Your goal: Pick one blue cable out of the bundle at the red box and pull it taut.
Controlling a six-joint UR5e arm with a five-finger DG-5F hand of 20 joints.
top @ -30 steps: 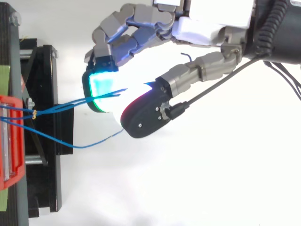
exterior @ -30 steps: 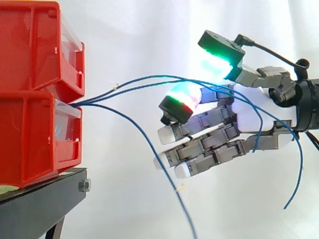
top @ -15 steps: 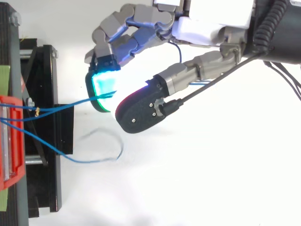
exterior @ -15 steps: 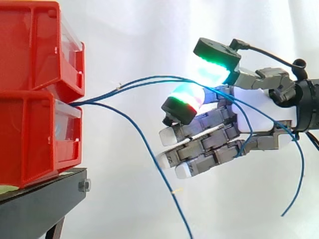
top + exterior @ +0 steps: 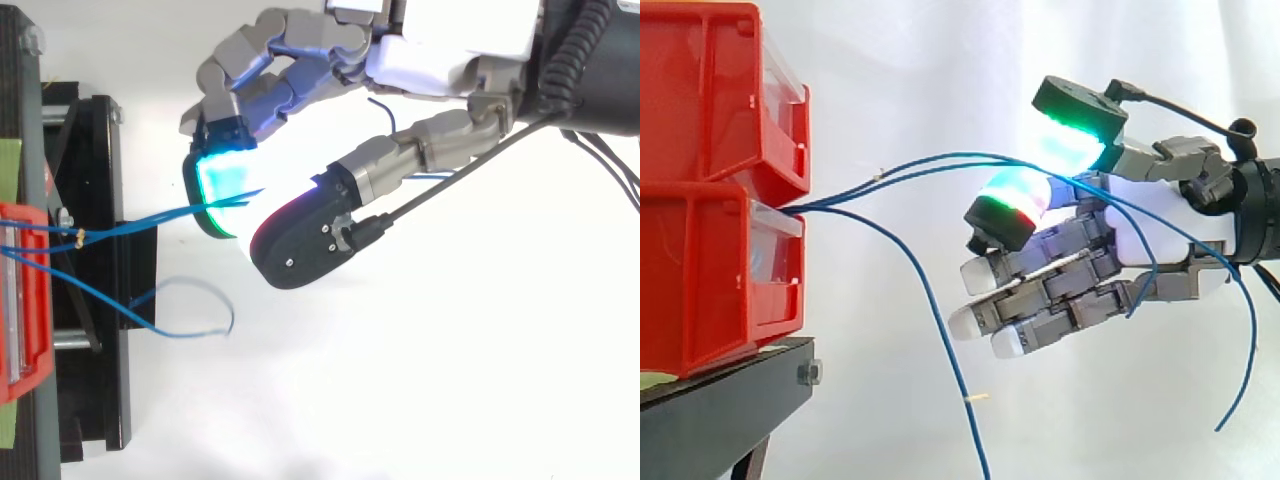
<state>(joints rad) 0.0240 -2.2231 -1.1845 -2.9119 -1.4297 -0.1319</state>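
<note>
Several thin blue cables come out between the two stacked red bins, upper (image 5: 700, 100) and lower (image 5: 700, 280). Two of them (image 5: 930, 160) run up and to the right into my hand (image 5: 1150, 235), pass between the green-glowing thumb pad (image 5: 1075, 135) and a bent finger's green and red pad (image 5: 1008, 200), and hang down behind the palm. A third cable (image 5: 930, 300) droops free below the hand; from above it curls in a loop (image 5: 190, 330) near the stand. The other fingers reach towards the bins, holding nothing. From above, the hand (image 5: 450, 50) enters at the upper right.
The red bins (image 5: 20, 300) sit on a black stand (image 5: 720, 410) at the left. A white curtain hangs behind. The two held cables' loose ends (image 5: 1240, 380) dangle at the far right, below the wrist.
One blue cable has slipped out from between the thumb and finger and fallen, curling back towards the stand. The thumb closed in a little. The hand has hardly moved.
</note>
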